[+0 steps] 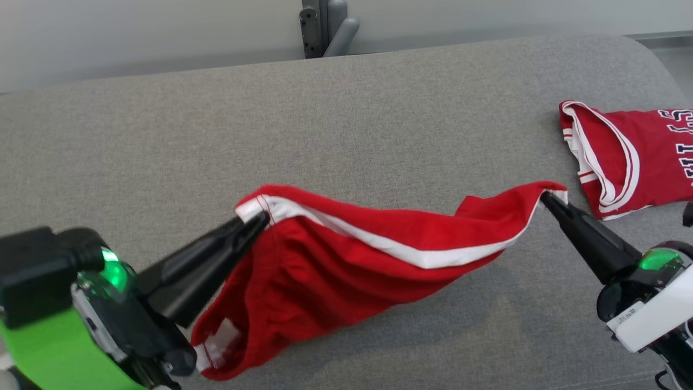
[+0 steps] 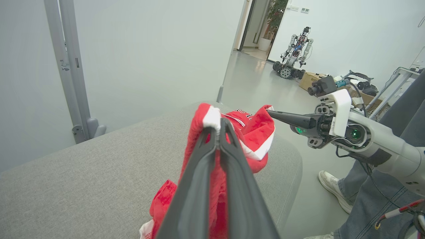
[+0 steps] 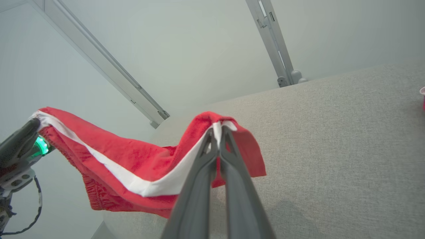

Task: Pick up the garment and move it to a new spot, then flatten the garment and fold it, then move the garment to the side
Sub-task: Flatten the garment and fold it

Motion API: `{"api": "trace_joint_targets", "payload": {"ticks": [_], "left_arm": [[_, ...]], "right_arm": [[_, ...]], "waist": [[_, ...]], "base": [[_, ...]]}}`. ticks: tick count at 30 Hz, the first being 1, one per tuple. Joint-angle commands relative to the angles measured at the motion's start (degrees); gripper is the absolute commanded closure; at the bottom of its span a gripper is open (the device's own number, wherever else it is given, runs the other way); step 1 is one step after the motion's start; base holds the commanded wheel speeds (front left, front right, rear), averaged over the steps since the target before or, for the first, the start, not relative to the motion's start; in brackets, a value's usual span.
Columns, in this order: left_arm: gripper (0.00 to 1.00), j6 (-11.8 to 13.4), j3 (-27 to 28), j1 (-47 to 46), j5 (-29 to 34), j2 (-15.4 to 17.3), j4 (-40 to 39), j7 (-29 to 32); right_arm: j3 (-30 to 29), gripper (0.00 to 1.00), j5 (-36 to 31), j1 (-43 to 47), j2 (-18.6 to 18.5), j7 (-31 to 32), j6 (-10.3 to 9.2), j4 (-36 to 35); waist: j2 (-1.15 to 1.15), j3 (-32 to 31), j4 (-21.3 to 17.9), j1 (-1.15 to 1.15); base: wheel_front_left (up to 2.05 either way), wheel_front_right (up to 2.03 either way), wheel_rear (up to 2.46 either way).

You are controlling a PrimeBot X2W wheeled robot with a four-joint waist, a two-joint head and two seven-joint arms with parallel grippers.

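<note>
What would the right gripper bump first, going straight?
The right gripper pinches the red white-striped fabric shorts. Beyond them, probably the grey fabric cushion or the pale wall; depth is unclear.

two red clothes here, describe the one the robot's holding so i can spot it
On the wide grey cushion, look mid-front, where the red shorts hang stretched between the left gripper and the right gripper. Unlike the red jersey lying at the right with lettering, they are lifted and carry one white side stripe.

The garment (image 1: 346,254) spans between left gripper (image 1: 263,218) and right gripper (image 1: 546,197), over the cushion (image 1: 379,108); a jersey (image 1: 633,157) lies beyond the right jaws.
</note>
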Motion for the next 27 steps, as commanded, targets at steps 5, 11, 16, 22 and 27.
{"api": "trace_joint_targets", "payload": {"ticks": [5,11,16,22,27], "left_arm": [[1.0,1.0,4.9,-13.4,-8.2,2.1,-1.3,5.6],[1.0,1.8,6.6,-31.8,-11.4,3.3,5.6,12.0],[1.0,1.1,3.9,-49.4,-7.5,0.9,18.6,14.9],[1.0,-0.6,-1.2,-68.9,4.0,-2.6,40.1,12.5],[1.0,-1.2,-3.9,-81.7,16.8,-5.7,56.9,-0.7]], "right_arm": [[-3.0,1.0,3.9,-3.9,1.3,1.8,0.01,-4.4],[-4.9,1.0,5.5,-11.7,2.6,3.2,0.01,-5.4],[-6.1,1.0,3.2,-26.9,4.0,6.2,0.01,0.2],[-9.3,1.0,-3.3,-55.3,14.7,8.9,0.01,18.1],[-15.9,1.0,-18.0,-78.5,25.5,1.9,-0.05,35.8]], "waist": [[0.0,7.2,-0.7,0.0],[0.0,15.1,-1.1,0.0],[0.0,22.3,-1.6,0.0],[0.0,29.5,-2.5,0.0],[0.0,33.7,-2.8,0.0]], "base": [[0.0,0.0,0.0],[0.0,0.0,0.0],[0.0,0.0,0.0],[0.0,0.0,0.0],[0.0,0.0,0.0]]}}
